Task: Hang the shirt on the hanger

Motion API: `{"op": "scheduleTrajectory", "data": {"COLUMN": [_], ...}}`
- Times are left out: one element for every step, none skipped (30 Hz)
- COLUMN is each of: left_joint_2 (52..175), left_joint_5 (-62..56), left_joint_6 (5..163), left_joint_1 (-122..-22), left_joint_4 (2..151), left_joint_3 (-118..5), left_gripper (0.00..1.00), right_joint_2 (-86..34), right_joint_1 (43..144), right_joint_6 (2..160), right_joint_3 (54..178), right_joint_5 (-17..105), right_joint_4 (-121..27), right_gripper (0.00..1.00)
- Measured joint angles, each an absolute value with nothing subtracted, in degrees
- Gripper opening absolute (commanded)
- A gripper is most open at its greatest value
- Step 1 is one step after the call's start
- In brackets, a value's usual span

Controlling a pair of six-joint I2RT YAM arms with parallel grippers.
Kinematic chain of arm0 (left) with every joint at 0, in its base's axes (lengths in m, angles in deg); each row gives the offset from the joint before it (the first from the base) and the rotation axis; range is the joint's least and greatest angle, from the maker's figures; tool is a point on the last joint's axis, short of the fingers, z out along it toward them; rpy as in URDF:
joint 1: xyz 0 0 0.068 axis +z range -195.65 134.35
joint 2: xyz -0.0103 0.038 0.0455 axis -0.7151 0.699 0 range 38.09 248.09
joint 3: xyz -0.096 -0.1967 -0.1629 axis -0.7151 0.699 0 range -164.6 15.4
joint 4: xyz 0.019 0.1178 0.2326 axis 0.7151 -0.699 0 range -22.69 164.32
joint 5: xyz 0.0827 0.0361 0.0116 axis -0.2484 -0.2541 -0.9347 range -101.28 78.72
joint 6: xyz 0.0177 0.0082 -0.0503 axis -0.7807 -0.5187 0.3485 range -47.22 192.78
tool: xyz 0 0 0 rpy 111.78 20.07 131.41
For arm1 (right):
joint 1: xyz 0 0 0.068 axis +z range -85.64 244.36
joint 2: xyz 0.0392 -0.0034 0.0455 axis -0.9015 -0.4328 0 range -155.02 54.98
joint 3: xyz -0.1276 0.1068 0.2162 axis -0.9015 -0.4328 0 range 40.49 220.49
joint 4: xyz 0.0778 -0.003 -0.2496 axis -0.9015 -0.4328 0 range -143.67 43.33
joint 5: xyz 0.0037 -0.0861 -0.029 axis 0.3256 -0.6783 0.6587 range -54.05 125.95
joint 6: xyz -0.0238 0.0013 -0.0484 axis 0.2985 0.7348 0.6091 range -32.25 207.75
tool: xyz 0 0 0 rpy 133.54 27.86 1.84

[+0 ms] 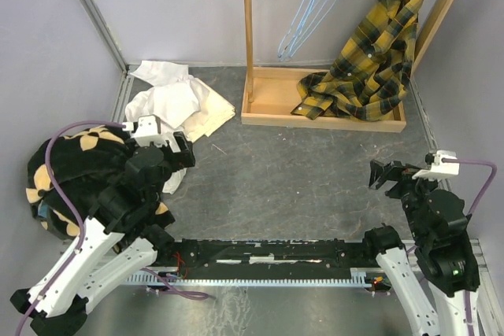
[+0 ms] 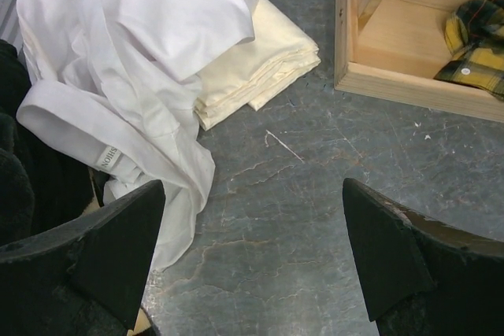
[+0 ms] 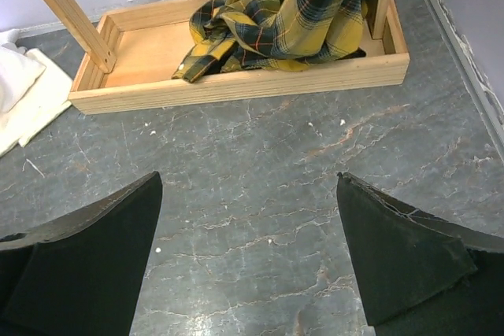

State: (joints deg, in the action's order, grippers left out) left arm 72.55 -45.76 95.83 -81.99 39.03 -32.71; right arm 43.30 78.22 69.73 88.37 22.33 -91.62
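**Two shirts, one on each side of the frame**

The yellow plaid shirt [image 1: 378, 45] hangs at the upper right of the top view, its collar up by a blue hook at the frame edge, so it seems to sit on a hanger already; its lower part lies heaped in the wooden tray [image 1: 268, 120]. It lies straight ahead of the right gripper [image 1: 382, 175], well apart, with its long axis running from the top right down toward the tray; in the right wrist view the jaws stand wide open and hold nothing.

The white shirt [image 1: 169, 100] lies crumpled on the counter [image 1: 291, 179] at the upper left, just beside the left gripper [image 1: 185, 155]; in the left wrist view it fills the upper left, and its collar band comes down close to the left finger. These jaws are also wide open and empty.

The empty blue hangers [image 1: 311, 5] hang at the top centre, between the two shirts.

If the plaid shirt is the one meant, it already hangs; if the white one is meant, the left arm is much nearer to it.
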Motion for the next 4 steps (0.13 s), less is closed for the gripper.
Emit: {"op": "scheduleTrajectory", "data": {"left_joint_2": [72.48,72.24,72.07,71.96], "left_joint_5": [-45.70,-45.67,-45.67,-45.67], "left_joint_6": [95.83,95.83,95.83,95.83], "left_joint_1": [-81.99,-81.99,-81.99,-81.99], "left_joint_4": [38.90,38.74,38.63,38.61], "left_joint_3": [-32.56,-32.43,-32.39,-32.39], "left_gripper": [0.99,0.99,0.99,0.99], "right_joint_2": [43.43,43.54,43.56,43.52], "right_joint_1": [78.22,78.22,78.22,78.22], "right_joint_6": [69.44,69.03,68.79,68.46], "right_joint_3": [88.19,88.00,87.93,87.91], "right_joint_5": [22.26,21.98,21.74,21.54], "right_joint_4": [-91.86,-91.93,-91.95,-91.99], "right_gripper": [0.99,0.99,0.99,0.99]}}
